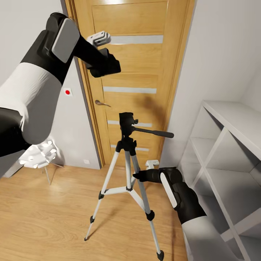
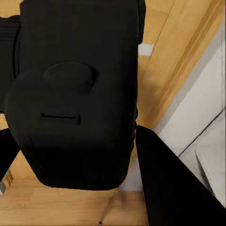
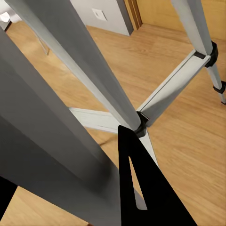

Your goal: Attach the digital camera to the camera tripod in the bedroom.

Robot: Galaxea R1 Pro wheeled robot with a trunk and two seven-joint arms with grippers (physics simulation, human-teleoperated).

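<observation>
From the head view, the camera tripod [image 1: 127,170] stood on the light wood floor [image 1: 54,217] in front of an oak door [image 1: 134,83] with frosted stripes. Its three silver legs were spread, its black head was bare, and the pan handle pointed toward the robot's right. The left gripper [image 1: 108,65] was raised high, above and to the left of the tripod head and well apart from it, holding a dark object. The right gripper [image 1: 139,176] was low, against the tripod leg nearest it, beside the lower part of the centre column. White cube shelving [image 1: 224,152] stood at the right, and a white chair-like seat on thin legs at the left.

In the left wrist view, the digital camera [image 2: 75,94] sat between dark fingers [image 2: 174,188], one on each side and touching its body. The hand appeared closed on it. The door and floor showed behind.

In the right wrist view, a tripod leg [image 3: 84,75] ran very close across the frame, with a dark fingertip [image 3: 141,188] just beside it where the braces met. Whether this hand had closed on the leg could not be told.

Judged from these pictures, the camera was picked up and brought to the tripod, but not yet mounted. It remained to be lowered onto the head and seated there.
</observation>
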